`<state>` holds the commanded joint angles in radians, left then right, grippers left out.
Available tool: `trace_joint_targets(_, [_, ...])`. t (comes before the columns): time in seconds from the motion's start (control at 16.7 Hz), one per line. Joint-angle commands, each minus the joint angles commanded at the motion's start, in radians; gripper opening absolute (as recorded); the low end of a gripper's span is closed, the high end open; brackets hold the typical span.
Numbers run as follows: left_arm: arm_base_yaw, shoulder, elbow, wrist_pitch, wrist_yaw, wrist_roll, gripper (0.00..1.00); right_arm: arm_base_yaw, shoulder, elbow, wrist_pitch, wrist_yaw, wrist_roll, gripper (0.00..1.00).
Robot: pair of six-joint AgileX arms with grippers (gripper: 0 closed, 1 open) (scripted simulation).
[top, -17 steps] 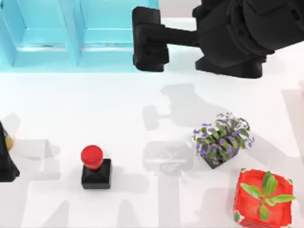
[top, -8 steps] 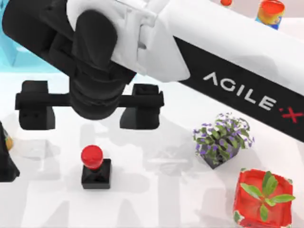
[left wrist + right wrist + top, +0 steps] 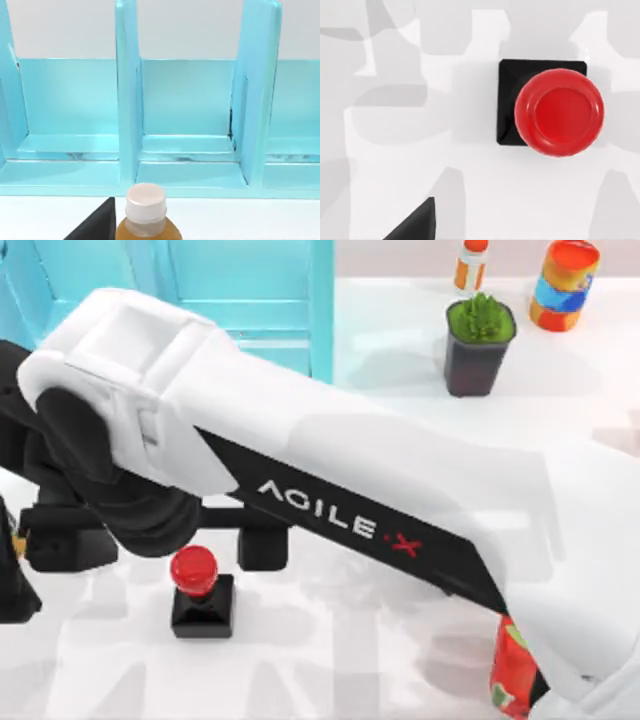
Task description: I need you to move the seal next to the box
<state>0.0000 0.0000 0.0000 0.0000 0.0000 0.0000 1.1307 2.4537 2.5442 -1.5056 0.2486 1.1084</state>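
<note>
Reaching across the table (image 3: 400,420) from the right, our right arm hangs its tool (image 3: 160,540) above the seal (image 3: 201,592), with the two black fingers (image 3: 263,545) spread wide apart, one on each side above the red knob. Nothing is pinched between them. The seal stands upright on the table at the left front, its black block free and its knob a little toward the left of the block's centre in the top view. In the right wrist view we look straight down on the seal (image 3: 555,110). The box (image 3: 512,680) sits at the right front corner, well apart from the seal, mostly hidden under our arm so that a red edge is all we can see. Our left wrist view faces the blue cabinet (image 3: 190,115), with a capped bottle (image 3: 146,210) close below it; we cannot tell the left tool's state.
</note>
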Motion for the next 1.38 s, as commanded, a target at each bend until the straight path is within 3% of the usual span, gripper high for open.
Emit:
trace_joint_targets(0.72, [0.000, 0.000, 0.000, 0.000, 0.000, 0.000, 1.00, -0.005, 0.043, 0.015, -0.001, 0.031, 0.024, 1.00])
trace_joint_targets(1.38, [0.000, 0.000, 0.000, 0.000, 0.000, 0.000, 1.00, -0.051, 0.043, -0.333, 0.360, 0.025, -0.023, 1.00])
